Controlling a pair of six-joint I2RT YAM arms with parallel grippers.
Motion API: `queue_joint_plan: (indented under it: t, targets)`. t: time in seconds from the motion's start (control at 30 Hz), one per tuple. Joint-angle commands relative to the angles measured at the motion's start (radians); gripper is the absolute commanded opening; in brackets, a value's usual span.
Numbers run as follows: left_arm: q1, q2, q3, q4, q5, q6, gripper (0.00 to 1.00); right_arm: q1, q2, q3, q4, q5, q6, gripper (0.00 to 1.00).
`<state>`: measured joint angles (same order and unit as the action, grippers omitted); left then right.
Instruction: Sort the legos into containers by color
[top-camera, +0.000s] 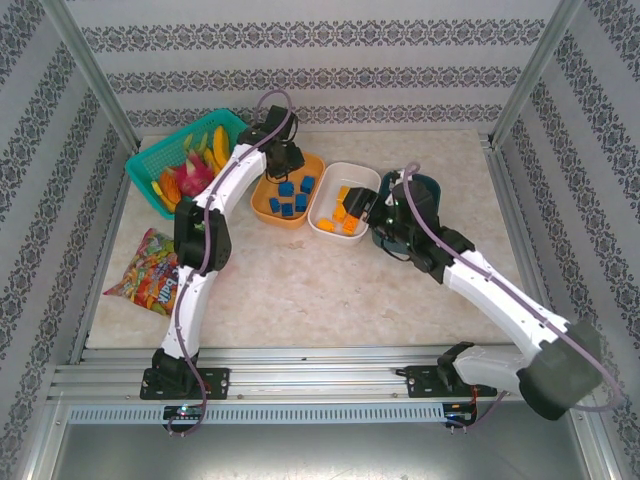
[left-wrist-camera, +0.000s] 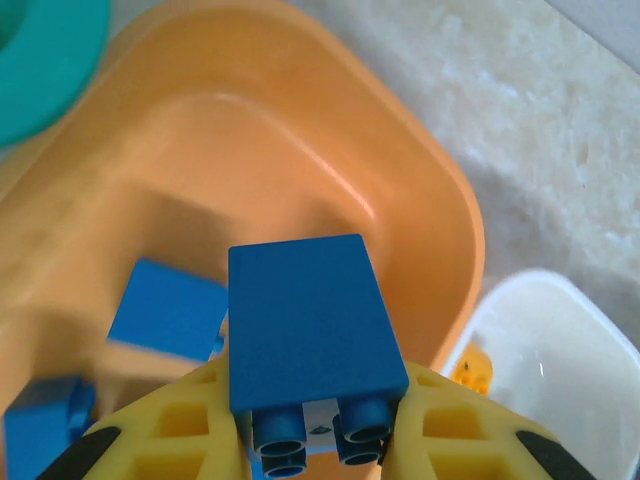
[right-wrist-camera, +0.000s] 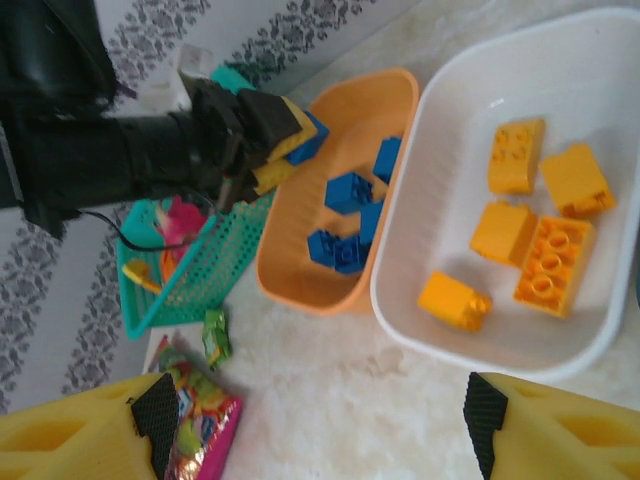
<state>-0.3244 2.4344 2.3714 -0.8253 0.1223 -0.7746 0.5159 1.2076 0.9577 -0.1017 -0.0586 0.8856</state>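
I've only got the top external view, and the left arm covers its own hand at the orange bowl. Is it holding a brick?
Observer: Yes, the left hand is shut on a blue brick above the orange bowl.
Operator: Right hand?
Observer: The right hand is open and empty.
Operator: White bowl's count?
Observer: The white bowl holds five orange-yellow bricks.

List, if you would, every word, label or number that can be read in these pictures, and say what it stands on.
No text can be read.
Snack bag: colourful print, too blurred to read.
Orange bowl, white bowl, basket: no lettering visible.
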Motion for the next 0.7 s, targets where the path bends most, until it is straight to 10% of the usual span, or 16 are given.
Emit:
queue_joint_plan:
  t: [0.0,0.67]
  targets:
    - [0.029,0.074,0.077,0.031,0.017,0.050,0.17,-0.013,0.040,0.076,0.094,-0.040,0.011,0.78]
    - [0.047,0.055,0.093,0.019,0.049,0.024,0.57,-0.034,0.052,0.058,0.062,-0.096,-0.012,0.77]
